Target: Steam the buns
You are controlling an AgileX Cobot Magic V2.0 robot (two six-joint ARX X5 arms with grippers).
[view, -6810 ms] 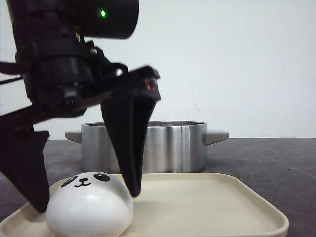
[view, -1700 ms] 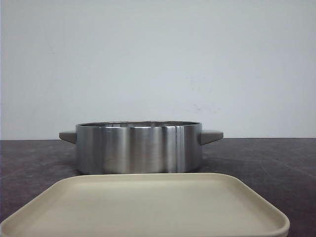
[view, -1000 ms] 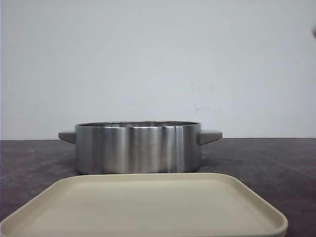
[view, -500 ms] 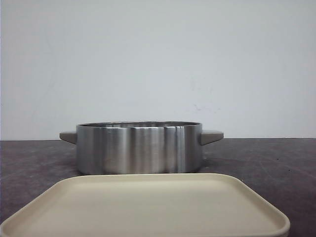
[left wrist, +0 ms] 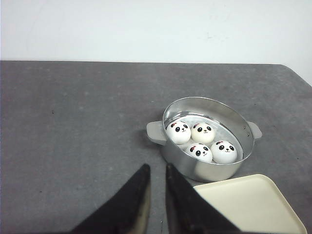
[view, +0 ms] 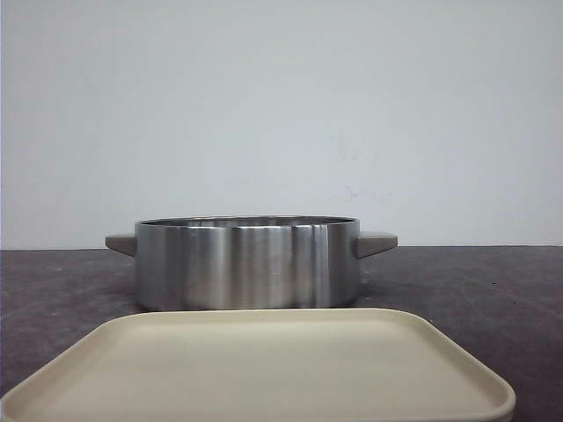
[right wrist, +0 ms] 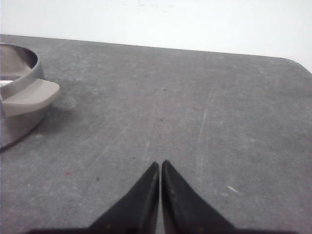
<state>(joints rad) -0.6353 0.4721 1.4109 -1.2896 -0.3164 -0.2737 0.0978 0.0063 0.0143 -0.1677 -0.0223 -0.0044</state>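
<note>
Four white panda-faced buns lie together inside the steel pot (left wrist: 237,123): two at the back (left wrist: 179,132) (left wrist: 203,132) and two at the front (left wrist: 199,152) (left wrist: 224,151). In the front view the pot wall (view: 246,264) hides them. My left gripper (left wrist: 157,168) hangs empty above the bare table beside the pot, its fingers a narrow gap apart. My right gripper (right wrist: 160,164) is shut and empty over the bare table on the pot's other side. Neither gripper shows in the front view.
An empty cream tray (view: 264,369) lies in front of the pot and also shows in the left wrist view (left wrist: 251,207). The pot's grey handle (right wrist: 29,96) sticks out toward the right gripper. The dark table ends at a white wall.
6.8 s ago my left gripper stood open around a bun on the tray. Now the tray is empty and the gripper is out of the front view. The pot has barely shifted.
</note>
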